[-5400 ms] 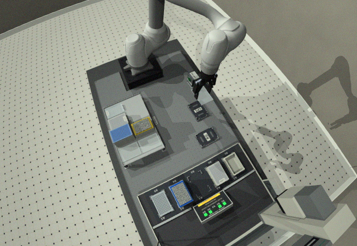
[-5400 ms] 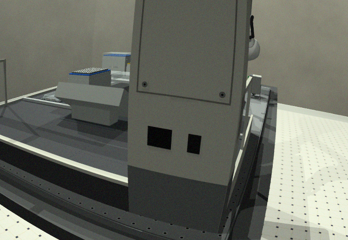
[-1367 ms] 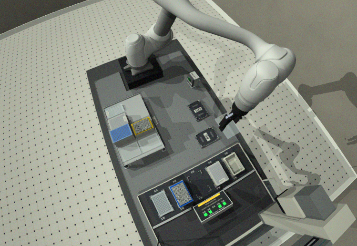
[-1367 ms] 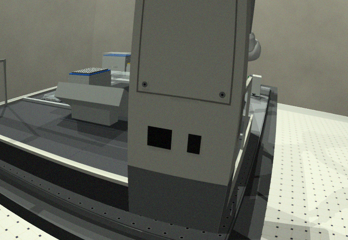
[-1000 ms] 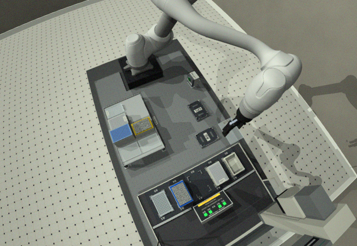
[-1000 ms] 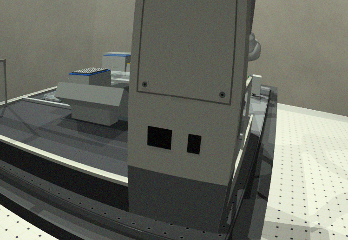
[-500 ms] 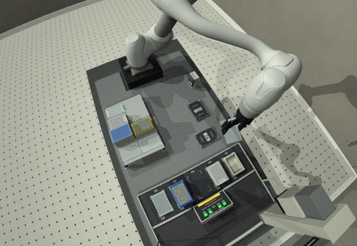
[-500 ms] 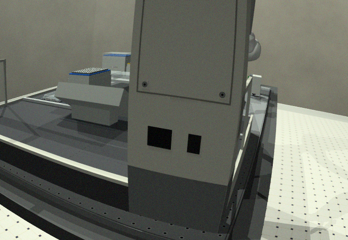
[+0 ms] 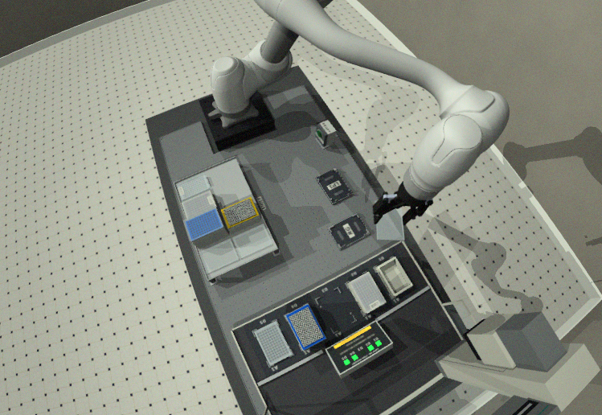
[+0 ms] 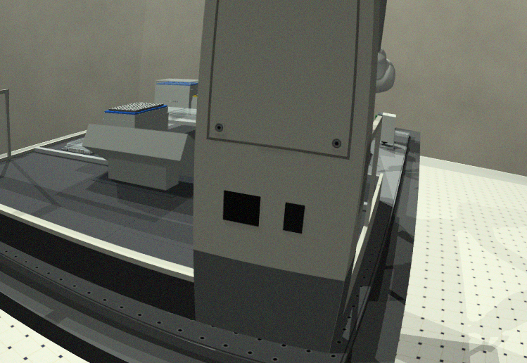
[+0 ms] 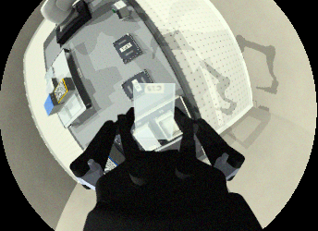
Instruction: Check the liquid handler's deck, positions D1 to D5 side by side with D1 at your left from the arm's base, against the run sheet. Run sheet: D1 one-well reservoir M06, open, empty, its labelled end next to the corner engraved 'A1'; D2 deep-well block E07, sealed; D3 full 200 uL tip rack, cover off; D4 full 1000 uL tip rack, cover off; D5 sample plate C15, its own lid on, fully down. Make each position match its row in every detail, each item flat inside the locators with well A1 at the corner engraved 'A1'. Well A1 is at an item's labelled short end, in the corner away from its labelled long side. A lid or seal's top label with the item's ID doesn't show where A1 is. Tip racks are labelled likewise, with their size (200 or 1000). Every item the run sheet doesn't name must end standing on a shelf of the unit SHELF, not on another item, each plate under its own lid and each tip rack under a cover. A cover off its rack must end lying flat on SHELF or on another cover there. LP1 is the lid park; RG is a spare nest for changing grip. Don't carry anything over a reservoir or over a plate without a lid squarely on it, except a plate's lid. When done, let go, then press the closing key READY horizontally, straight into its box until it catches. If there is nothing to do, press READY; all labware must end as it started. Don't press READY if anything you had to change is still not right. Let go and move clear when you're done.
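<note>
My gripper (image 9: pixel 393 215) is shut on a clear lid (image 9: pixel 390 228) with a white label at one end. It holds the lid in the air over the table's right edge, beside the nearer of two dark nests (image 9: pixel 348 229). In the wrist view the lid (image 11: pixel 153 112) stands between my fingers. On the deck, from the right: an open reservoir (image 9: pixel 392 276), a sealed block (image 9: pixel 365 292), an empty position (image 9: pixel 336 305), a blue-rimmed tip rack (image 9: pixel 305 326) with its cover off, and a plate (image 9: pixel 272 343).
The shelf unit (image 9: pixel 222 207) at the left holds a blue-covered rack (image 9: pixel 203 224), a yellow-rimmed open rack (image 9: pixel 239 211) and two pale plates (image 9: pixel 194 194). A second nest (image 9: pixel 336 185) and a small key box (image 9: pixel 325 133) lie further back. A grey tower (image 10: pixel 281 149) blocks the exterior view.
</note>
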You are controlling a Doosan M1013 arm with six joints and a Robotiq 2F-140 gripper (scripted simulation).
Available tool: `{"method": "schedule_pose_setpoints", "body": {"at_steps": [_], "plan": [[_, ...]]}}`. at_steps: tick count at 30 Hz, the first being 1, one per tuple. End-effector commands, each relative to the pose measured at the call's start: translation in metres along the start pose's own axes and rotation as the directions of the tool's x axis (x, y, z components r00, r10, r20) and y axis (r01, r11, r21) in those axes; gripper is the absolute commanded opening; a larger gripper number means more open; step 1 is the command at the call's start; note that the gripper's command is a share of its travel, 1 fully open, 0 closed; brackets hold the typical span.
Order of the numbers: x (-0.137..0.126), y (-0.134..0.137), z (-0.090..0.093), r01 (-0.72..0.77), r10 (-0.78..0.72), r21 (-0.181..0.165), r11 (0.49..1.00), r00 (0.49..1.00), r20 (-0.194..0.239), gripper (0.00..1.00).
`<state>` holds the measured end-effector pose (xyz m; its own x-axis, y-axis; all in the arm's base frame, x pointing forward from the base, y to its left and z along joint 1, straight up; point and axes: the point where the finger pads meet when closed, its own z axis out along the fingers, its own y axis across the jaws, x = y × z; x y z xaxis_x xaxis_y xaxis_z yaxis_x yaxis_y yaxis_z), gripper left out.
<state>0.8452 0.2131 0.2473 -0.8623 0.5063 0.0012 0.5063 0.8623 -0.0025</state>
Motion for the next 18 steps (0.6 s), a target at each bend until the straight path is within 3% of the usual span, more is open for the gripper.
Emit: {"method": "schedule_pose_setpoints", "body": {"at_steps": [1, 18], "plan": [[-0.0001, 0.0002, -0.0013, -0.057, 0.057, -0.001, 0.998, 0.998, 0.001, 0.1], [-0.0001, 0.0002, -0.0013, -0.35, 0.35, -0.001, 0.937, 0.937, 0.001, 0.1]]}}
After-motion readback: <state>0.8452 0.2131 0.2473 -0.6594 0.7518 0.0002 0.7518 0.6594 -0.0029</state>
